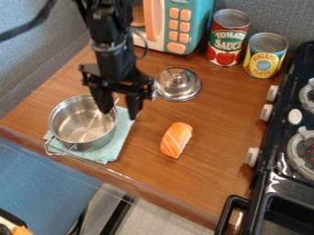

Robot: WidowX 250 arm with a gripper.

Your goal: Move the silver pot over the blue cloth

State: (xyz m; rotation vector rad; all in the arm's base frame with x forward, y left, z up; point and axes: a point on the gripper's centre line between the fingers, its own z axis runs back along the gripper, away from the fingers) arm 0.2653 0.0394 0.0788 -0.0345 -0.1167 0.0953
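The silver pot [76, 133] stands upright on the blue cloth [113, 151] at the left of the counter. Its body covers much of the cloth, which shows below and to the right of it. One looped handle points to the front left, the other to the back right. My gripper [119, 108] hangs at the pot's back right side, open, one finger over the inside of the rim and the other outside it. Whether either finger touches the pot, I cannot tell.
A silver lid [178, 85] lies right of the gripper, and a salmon sushi toy [176, 140] lies at mid-counter. Behind stand a toy microwave [178, 27] and two cans, tomato sauce [228, 39] and a yellow one [265, 56]. A black stove [279, 160] borders the right side.
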